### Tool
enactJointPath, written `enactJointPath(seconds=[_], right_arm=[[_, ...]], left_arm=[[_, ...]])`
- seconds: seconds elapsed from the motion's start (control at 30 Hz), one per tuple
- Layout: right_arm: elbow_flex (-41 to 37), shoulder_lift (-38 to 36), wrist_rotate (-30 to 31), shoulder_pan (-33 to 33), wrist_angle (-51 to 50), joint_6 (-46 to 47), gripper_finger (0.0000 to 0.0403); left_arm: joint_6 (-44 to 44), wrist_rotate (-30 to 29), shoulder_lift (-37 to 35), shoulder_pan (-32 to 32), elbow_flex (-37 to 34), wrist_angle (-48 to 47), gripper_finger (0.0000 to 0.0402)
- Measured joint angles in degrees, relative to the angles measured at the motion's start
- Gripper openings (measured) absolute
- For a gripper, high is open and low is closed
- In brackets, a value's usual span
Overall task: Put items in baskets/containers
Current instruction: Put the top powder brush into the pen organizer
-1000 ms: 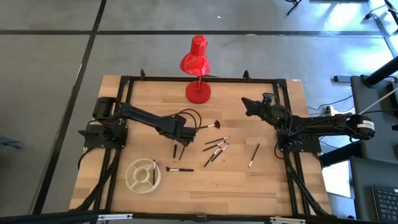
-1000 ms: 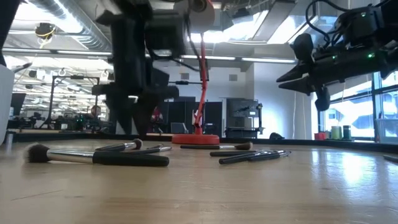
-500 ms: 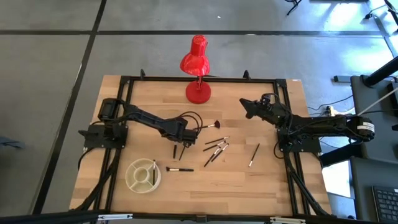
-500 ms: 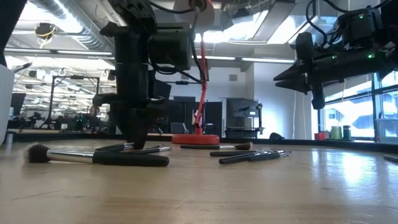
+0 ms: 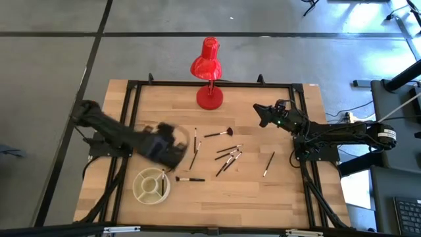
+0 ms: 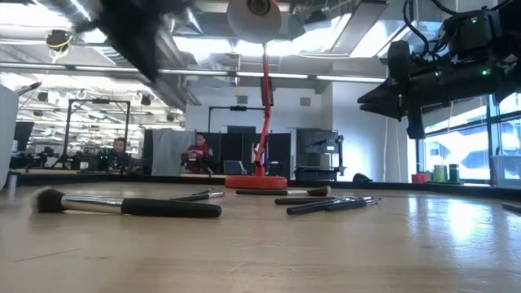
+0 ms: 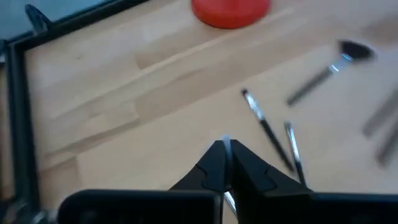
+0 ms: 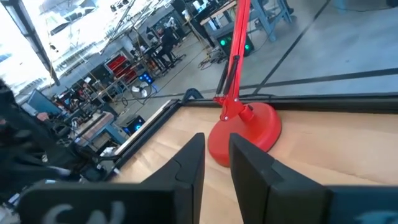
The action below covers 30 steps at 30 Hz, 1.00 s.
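My left gripper (image 5: 173, 155) (image 7: 225, 150) hangs blurred above the table just beyond the cream divided dish (image 5: 151, 185), shut on a thin makeup brush (image 7: 226, 143). One dark brush (image 5: 162, 182) lies in the dish. Two brushes (image 7: 261, 124) (image 7: 292, 151) lie on the wood ahead of the left fingers. More brushes lie at mid-table (image 5: 227, 158), near the dish (image 5: 191, 179) and toward the right (image 5: 268, 164). My right gripper (image 5: 258, 113) (image 8: 216, 158) is held level above the table's far right, open, with nothing between its fingers. My left gripper pinches the brush between its two fingers. A silver stretch of the brush (image 7: 227, 144) pokes out at the fingertips and another glint (image 7: 229, 200) shows behind them. The fingers slant downward. The brush is lifted clear of the table.
A red desk lamp (image 5: 209, 72) stands on its round base (image 5: 209, 99) at the table's far edge, between the arms. A large brush (image 6: 122, 205) lies close to the low camera. A black frame (image 5: 131, 99) borders the wood. Bare wood shows along the near right.
My left gripper has shut on a brush at mid-table, then risen and swung toward the table's left and near edges, toward the dish. The brush has come up off the wood with it. The other brushes lie where they were.
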Motion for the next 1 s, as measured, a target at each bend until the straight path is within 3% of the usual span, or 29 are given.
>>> enactJointPath(seconds=[0.17, 0.27, 0.37, 0.43, 0.7, 1.0], right_arm=[[0.0, 0.0, -1.5, 0.0, -0.1, 0.2, 0.0074], [0.0, 0.0, -2.3, 0.0, 0.0, 0.3, 0.0074], [0.0, 0.0, -2.7, 0.0, 0.5, 0.9, 0.0074], [0.0, 0.0, -2.8, 0.0, 1.1, 0.9, 0.0074], [0.0, 0.0, -2.7, 0.0, 1.1, 0.5, 0.0074], [0.0, 0.0, -2.7, 0.0, 1.1, 0.5, 0.0074]], left_arm=[[-2.3, -8.2, -2.9, -17.1, -0.1, -6.7, 0.0008], [-8.4, -19.0, -2.8, -26.1, -0.1, -9.9, 0.0007], [-13.0, -29.8, -1.5, -31.9, -1.7, -10.5, 0.0007], [-15.9, -33.6, -0.2, -34.0, -3.1, -9.7, 0.0007], [-17.5, -32.9, 9.2, -34.5, -4.6, -6.5, 0.0009], [-12.2, -25.7, 13.1, -34.7, -4.6, -5.5, 0.0015]])
